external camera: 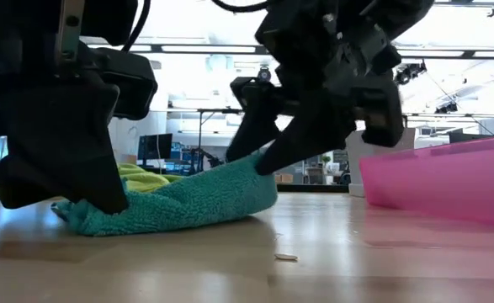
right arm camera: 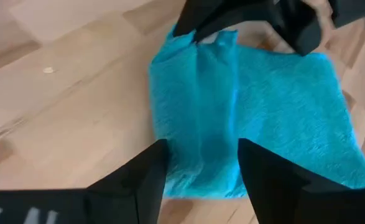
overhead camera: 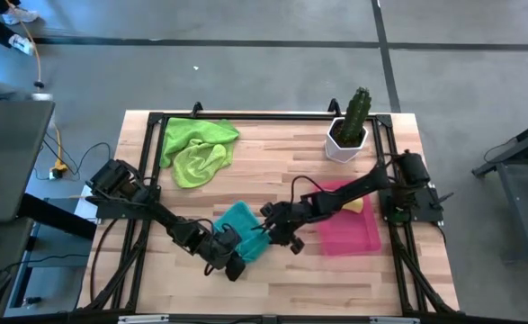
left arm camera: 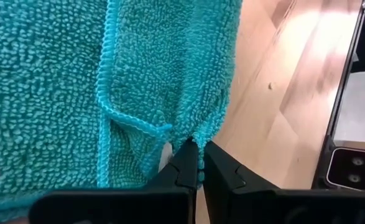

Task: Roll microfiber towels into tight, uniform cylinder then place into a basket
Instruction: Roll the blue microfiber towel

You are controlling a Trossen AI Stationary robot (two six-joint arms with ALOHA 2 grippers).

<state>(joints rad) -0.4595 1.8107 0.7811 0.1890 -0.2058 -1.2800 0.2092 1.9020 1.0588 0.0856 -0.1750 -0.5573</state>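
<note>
Teal towel (overhead camera: 238,225) lies low centre of the high view, partly folded, long axis slanting toward the left gripper (left arm camera: 196,163), clenched on its corner; right gripper (right arm camera: 201,163) hangs released above its opposite edge; basket (overhead camera: 364,241) sits right; bare wood between.

Bare wood lies open along the table's (overhead camera: 272,292) near edge and across its middle between the green towels (overhead camera: 196,148) and the teal towel (overhead camera: 238,225). Both grippers crowd that teal towel: the left gripper (overhead camera: 235,261) at its near corner, the right gripper (overhead camera: 277,236) just beside its edge. The basket (overhead camera: 349,234) and the cactus pot (overhead camera: 344,139) block the right side.
</note>
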